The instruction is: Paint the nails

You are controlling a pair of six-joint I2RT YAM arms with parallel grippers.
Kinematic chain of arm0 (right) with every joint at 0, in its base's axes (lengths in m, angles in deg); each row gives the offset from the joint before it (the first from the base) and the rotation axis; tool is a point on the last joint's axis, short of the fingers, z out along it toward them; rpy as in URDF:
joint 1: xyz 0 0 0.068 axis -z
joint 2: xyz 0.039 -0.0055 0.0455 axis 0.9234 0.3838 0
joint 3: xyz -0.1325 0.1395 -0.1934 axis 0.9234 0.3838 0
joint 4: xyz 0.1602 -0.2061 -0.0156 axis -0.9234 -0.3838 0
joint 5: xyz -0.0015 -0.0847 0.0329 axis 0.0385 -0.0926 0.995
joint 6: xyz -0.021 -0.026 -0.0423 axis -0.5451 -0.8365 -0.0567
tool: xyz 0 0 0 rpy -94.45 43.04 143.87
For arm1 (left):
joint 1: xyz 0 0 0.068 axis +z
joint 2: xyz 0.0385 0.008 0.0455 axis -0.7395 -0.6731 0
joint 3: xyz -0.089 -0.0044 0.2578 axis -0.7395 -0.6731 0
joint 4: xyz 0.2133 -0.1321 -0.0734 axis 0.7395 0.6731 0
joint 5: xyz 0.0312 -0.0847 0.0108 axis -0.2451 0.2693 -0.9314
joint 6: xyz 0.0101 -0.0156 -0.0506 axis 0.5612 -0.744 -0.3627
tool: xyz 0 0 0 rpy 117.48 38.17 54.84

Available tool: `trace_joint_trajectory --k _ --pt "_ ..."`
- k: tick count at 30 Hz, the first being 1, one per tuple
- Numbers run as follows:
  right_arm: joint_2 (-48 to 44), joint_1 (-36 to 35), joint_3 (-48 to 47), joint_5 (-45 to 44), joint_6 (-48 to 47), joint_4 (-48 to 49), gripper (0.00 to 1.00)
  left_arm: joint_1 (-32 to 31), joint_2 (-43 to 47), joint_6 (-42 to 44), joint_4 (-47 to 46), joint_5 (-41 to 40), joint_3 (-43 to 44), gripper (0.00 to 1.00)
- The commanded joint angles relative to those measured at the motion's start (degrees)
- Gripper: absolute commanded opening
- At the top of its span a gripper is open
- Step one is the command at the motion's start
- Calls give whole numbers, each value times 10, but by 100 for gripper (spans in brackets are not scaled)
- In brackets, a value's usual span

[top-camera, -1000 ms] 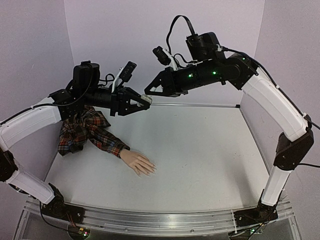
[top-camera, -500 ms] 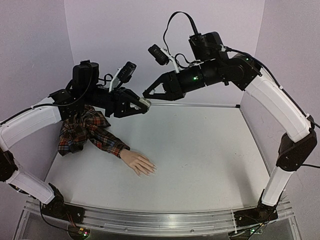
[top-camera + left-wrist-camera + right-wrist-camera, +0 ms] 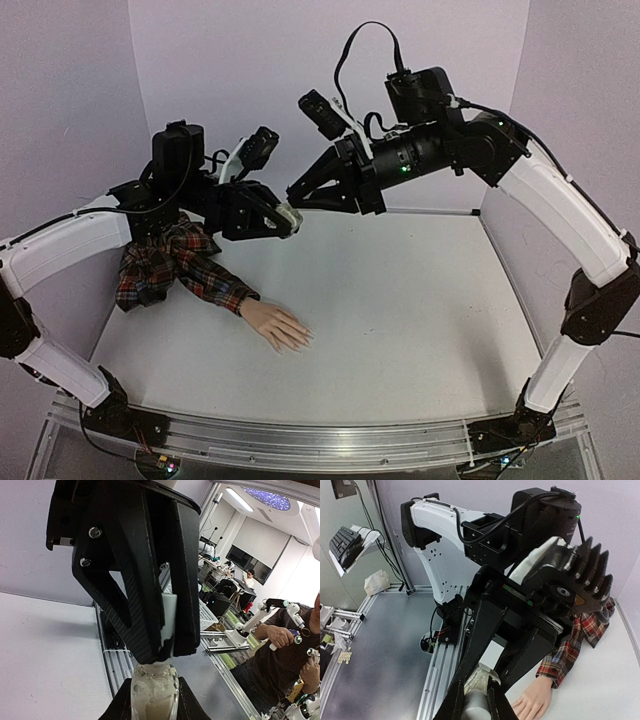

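Observation:
A pale mannequin hand (image 3: 278,325) with a red plaid sleeve (image 3: 175,262) lies palm down at the table's left; its nails are too small to make out. The hand also shows in the right wrist view (image 3: 535,700). Both grippers meet in the air above the back of the table. My left gripper (image 3: 287,222) is shut on a small clear glass bottle (image 3: 152,695). My right gripper (image 3: 295,195) is shut on the bottle's grey cap (image 3: 476,709), end to end with the left gripper. The bottle's glass body (image 3: 482,679) shows just beyond the cap.
The white table (image 3: 400,300) has purple walls at the back and both sides. An aluminium rail (image 3: 320,440) runs along the near edge. The sleeve bunches up against the left wall.
The left gripper has dropped a little with the bottle. The right arm's wrist has hardly moved, and its gripper slopes down onto the cap much as before.

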Motion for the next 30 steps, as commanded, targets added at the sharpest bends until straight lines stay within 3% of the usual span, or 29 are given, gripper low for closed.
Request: trace_joint_trajectory --k 1,15,30 --pt "-38 0 6 22 -58 -12 0 4 -6 -21 -44 26 29 0" --pt "-37 0 12 -1 5 3 0 5 -5 -2 -38 -25 30 0" --pt "-50 1 20 -15 25 15 0 5 -3 12 -19 -28 25 0"
